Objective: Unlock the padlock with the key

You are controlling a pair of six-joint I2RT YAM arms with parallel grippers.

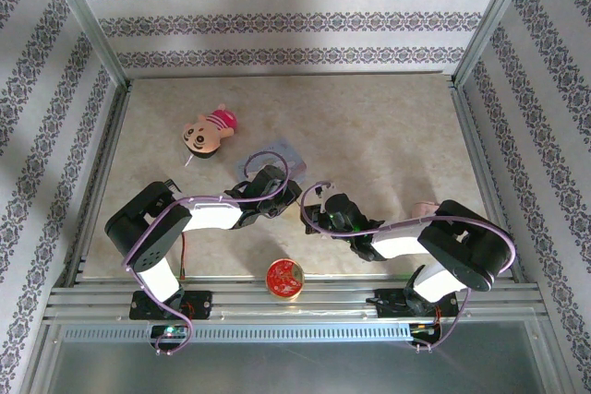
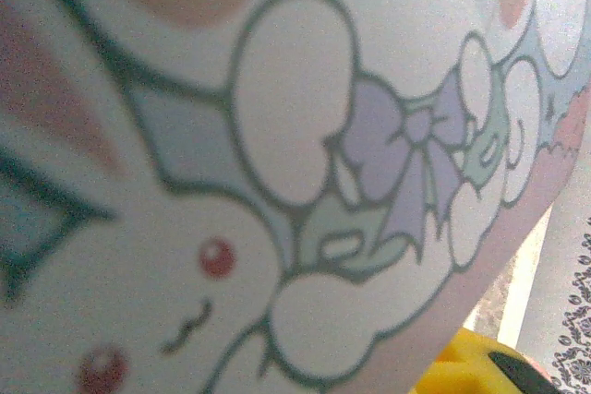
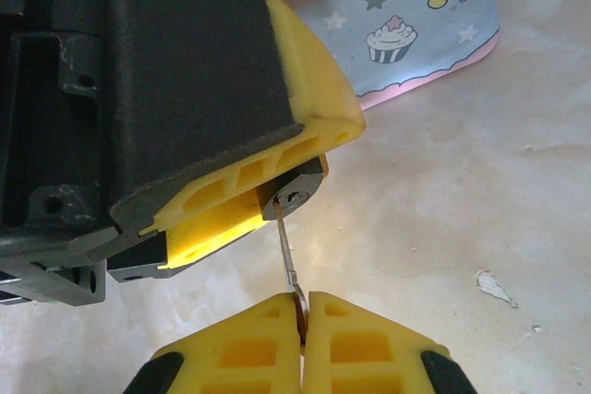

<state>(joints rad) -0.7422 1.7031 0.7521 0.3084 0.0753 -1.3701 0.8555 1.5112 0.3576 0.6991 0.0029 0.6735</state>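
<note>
Your left gripper (image 3: 263, 200) pinches the padlock (image 3: 294, 194) between its yellow fingers, with the lock's round face turned toward the right wrist camera. The left wrist view gives you the pale blue tin (image 2: 277, 136) instead, its cartoon rabbit close and blurred. From the top, both grippers meet mid-way across the counter (image 1: 388, 126), just near of that tin. Your right gripper (image 3: 302, 325) is pressed together on the key (image 3: 287, 246), whose tip meets the padlock.

a staged robot test cell, lab-like rather than a home: a pale stone-look tabletop (image 1: 388, 126) boxed in by aluminium frame posts (image 1: 86, 17) and panels of striped floral wallpaper (image 1: 277, 20), with two robot arms (image 1: 152, 232) bolted to a slotted metal rail (image 1: 240, 300) at its near edge.
</note>
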